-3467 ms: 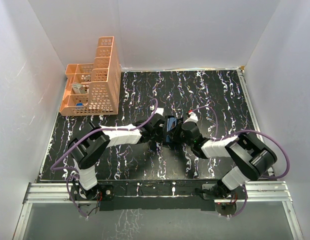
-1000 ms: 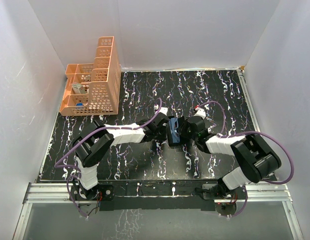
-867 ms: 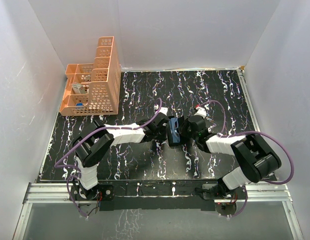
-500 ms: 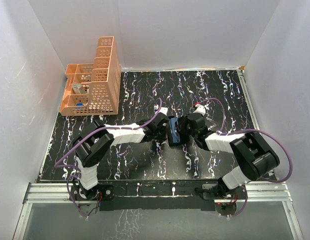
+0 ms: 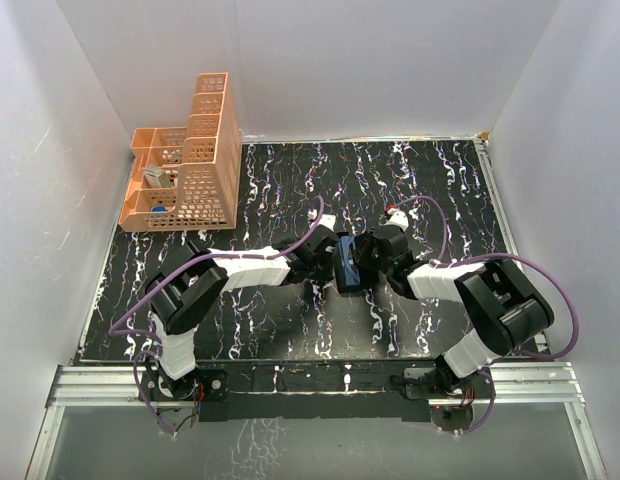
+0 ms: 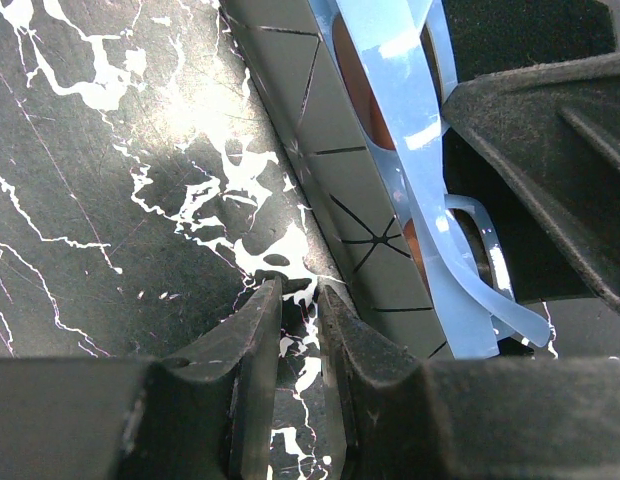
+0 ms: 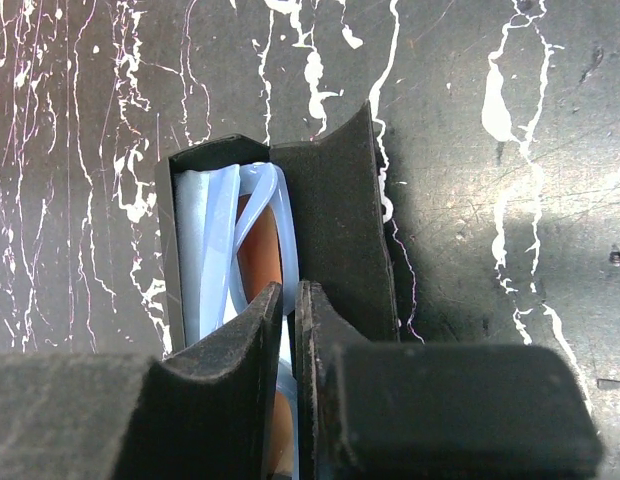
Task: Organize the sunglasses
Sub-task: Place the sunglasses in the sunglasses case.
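The blue-framed sunglasses (image 5: 346, 262) are seen folded inside an open black glasses case (image 7: 335, 230), about midway between the left and right edges of the marbled table (image 5: 290, 180). Their long axis runs from the near edge towards the far edge, slightly tilted. Which end is the hinge end cannot be told.

In the right wrist view the pale blue frame (image 7: 205, 250) and a brownish lens are seen between the case's left wall and its raised flap. The near part of the glasses is covered by the fingers. In the left wrist view only a strip of frame (image 6: 410, 100) shows above the case's creased side wall (image 6: 320, 150); the rest is cut off by the picture's top edge and by a black finger at the right. From above, much of the case is hidden by both wrists.

The left gripper (image 6: 298, 290) is set at the case's left side, its jaws slightly apart with table showing through the gap. The right gripper (image 7: 295, 290) is set where frame meets flap, its jaws drawn almost together to a thin slit. Whether anything is pinched there cannot be told.

An orange mesh organizer (image 5: 190, 150) is seen at the far left corner.
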`<state>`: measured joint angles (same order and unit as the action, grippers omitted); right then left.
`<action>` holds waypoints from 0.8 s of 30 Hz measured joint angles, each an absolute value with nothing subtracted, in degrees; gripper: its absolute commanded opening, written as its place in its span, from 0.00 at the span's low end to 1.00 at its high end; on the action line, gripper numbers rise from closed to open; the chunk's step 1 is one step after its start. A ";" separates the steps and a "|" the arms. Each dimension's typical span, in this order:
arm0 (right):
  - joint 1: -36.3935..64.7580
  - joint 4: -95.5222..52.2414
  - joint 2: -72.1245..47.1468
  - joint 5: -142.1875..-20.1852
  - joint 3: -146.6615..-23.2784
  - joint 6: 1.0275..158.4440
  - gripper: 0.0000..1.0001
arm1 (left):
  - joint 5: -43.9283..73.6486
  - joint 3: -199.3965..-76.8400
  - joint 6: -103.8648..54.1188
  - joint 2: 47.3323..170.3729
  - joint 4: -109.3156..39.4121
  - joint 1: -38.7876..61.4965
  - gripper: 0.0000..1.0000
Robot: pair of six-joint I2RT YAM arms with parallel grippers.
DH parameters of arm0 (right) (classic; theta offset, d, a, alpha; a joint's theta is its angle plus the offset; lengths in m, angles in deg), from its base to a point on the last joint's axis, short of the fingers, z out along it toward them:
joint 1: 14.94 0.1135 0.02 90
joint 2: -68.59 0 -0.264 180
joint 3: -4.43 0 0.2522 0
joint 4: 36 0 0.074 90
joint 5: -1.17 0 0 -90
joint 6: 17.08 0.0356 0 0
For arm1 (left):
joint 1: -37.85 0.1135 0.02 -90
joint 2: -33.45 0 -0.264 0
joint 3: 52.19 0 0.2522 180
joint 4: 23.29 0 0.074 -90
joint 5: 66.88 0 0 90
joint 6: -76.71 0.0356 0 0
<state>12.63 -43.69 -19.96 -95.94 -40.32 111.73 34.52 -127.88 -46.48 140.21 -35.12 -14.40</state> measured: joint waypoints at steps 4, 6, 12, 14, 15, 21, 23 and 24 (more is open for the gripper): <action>12.63 -43.80 -20.01 -95.57 -40.32 111.75 0.09 | 34.50 -127.88 -46.48 140.21 -35.12 -14.40 0.21; 12.63 -43.84 -20.03 -95.20 -40.32 111.77 0.09 | 34.52 -127.88 -46.48 140.21 -35.12 -14.40 0.21; 12.63 -44.76 -20.73 -93.69 -40.32 112.10 0.10 | 34.50 -127.88 -46.48 140.21 -35.12 -14.40 0.21; 12.63 -45.04 -20.88 -93.10 -40.32 112.25 0.10 | 34.52 -127.88 -46.48 140.21 -35.12 -14.40 0.21; 12.63 -45.22 -20.92 -92.84 -40.32 112.30 0.10 | 34.52 -127.88 -46.48 140.21 -35.12 -14.40 0.21; 12.45 -45.74 -20.92 -91.66 -40.32 112.32 0.15 | 34.50 -127.88 -46.48 140.21 -35.12 -14.40 0.21; 12.41 -45.83 -20.92 -91.55 -40.32 112.32 0.17 | 34.50 -127.88 -46.50 140.21 -35.12 -14.40 0.21; 12.41 -45.83 -20.90 -91.59 -40.32 112.36 0.18 | 34.50 -127.88 -46.50 140.21 -35.12 -14.40 0.21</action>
<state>12.41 -45.83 -20.90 -91.59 -40.32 112.36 34.50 -127.88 -46.50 140.21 -35.12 -14.40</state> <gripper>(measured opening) 0.152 0.211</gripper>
